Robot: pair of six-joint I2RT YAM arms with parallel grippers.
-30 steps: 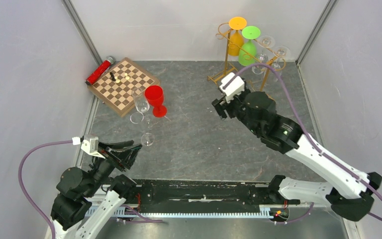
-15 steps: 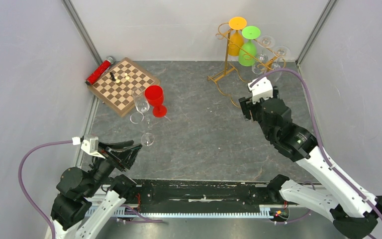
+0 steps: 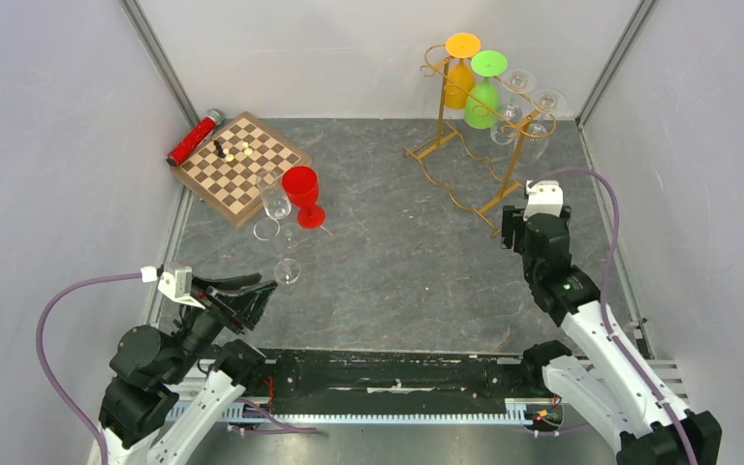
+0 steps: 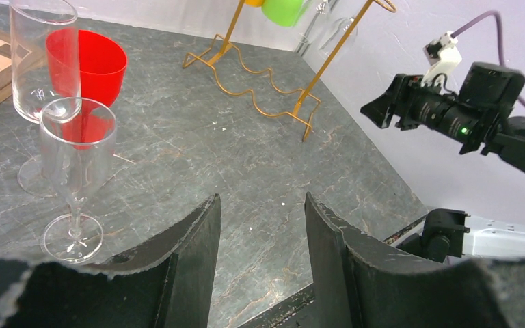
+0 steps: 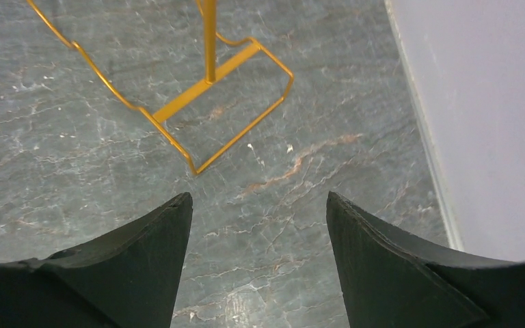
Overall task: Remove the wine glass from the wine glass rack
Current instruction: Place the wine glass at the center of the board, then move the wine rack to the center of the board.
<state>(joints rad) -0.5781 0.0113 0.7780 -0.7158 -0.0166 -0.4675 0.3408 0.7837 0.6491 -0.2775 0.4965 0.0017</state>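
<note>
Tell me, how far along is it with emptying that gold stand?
Seemingly done so far: a red glass and two tall clear glasses stand by the chessboard. In hand: nothing; the right pincer, near the stand, and the left pincer are open, empty. Left: an orange glass, a green glass and two clear glasses hang there.

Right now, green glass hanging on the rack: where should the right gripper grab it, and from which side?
Probably the bowl of the green glass, approached from the near side. It hangs upside down on the rack, foot uppermost at the hooks, so the bowl is the free part. The orange glass and clear glasses flank it, leaving the front open. The right gripper is open.
</note>
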